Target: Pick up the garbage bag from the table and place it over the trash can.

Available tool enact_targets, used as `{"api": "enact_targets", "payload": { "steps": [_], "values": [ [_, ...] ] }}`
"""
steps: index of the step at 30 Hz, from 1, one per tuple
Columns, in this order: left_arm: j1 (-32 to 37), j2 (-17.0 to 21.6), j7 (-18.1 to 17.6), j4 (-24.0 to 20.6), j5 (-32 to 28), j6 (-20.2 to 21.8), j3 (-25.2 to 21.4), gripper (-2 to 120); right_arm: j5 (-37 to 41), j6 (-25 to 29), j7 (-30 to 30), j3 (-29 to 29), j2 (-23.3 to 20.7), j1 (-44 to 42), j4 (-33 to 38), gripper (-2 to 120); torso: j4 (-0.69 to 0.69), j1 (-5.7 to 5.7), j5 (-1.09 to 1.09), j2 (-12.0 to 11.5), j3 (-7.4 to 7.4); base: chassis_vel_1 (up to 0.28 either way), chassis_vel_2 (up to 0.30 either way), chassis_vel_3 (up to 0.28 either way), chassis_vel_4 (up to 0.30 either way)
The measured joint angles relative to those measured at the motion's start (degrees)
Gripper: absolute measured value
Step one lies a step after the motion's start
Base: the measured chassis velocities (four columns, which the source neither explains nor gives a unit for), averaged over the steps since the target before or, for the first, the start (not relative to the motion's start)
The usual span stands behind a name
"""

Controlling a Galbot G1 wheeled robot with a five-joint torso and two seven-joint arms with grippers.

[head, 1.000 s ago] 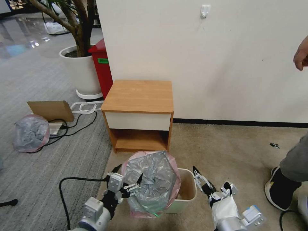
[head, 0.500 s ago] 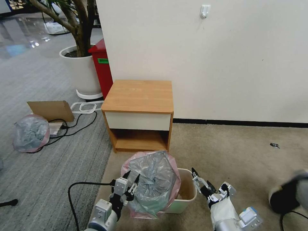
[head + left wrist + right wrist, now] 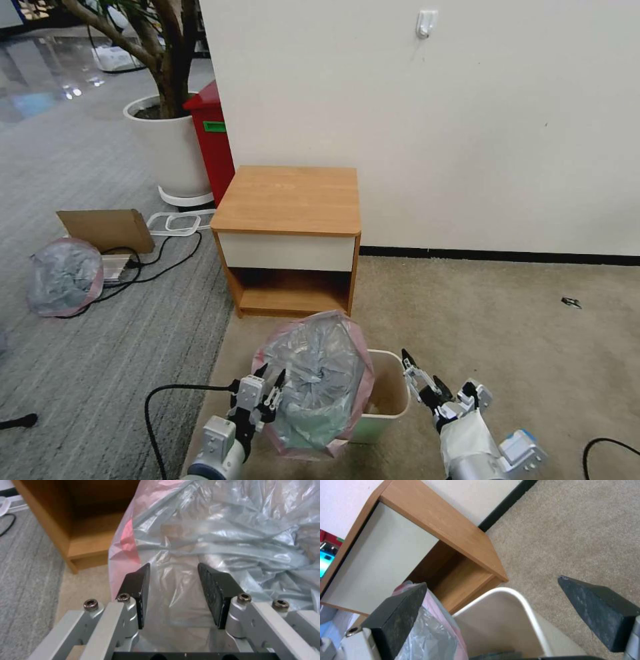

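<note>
Grey crinkly plastic with a pink hem, the garbage bag (image 3: pixel 319 383) is draped over the left part of the trash can (image 3: pixel 390 400), which stands on the carpet at about 6 o'clock from the table (image 3: pixel 288 200); your head view shows the can's right half uncovered, cream rim bare. Your left gripper (image 3: pixel 268 385) sits at the bag's 9 o'clock, its fingers over the plastic. From your left wrist camera, the left gripper's (image 3: pixel 173 580) two black fingers (image 3: pixel 137 585) stand a moderate gap apart with bag film lying between them, not pinched. Your right gripper (image 3: pixel 421 375) hangs at the can's 3 o'clock, just outside the rim, its jaws spread wide; between them your right wrist camera shows the can's rim (image 3: pixel 523 602) and the table's (image 3: pixel 436 522) lower shelf.
</note>
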Motion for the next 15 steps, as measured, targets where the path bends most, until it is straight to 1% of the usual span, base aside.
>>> {"api": "enact_targets", "payload": {
  "steps": [6, 13, 15],
  "values": [
    [0.59, -0.21, -0.02, -1.46, 1.63, -0.14, 0.46, 39, -0.03, 0.02, -0.12, -0.63, 0.02, 0.09, -0.12, 100, 0.00, 0.00, 0.00, 0.00, 0.00, 0.000, 0.000, 0.000, 0.000],
    [1.66, -0.04, -0.17, -2.68, 2.76, -0.23, -0.83, 40, -0.52, 0.14, -0.25, -1.74, 0.22, 0.44, -0.82, 100, 0.00, 0.00, 0.00, 0.00, 0.00, 0.000, 0.000, 0.000, 0.000],
    [1.63, 0.01, -0.27, -2.94, 2.77, -0.22, -0.80, 42, -0.59, 0.15, -0.30, -2.02, 0.29, 0.57, -0.93, 100, 0.00, 0.00, 0.00, 0.00, 0.00, 0.000, 0.000, 0.000, 0.000]
  ]
}}
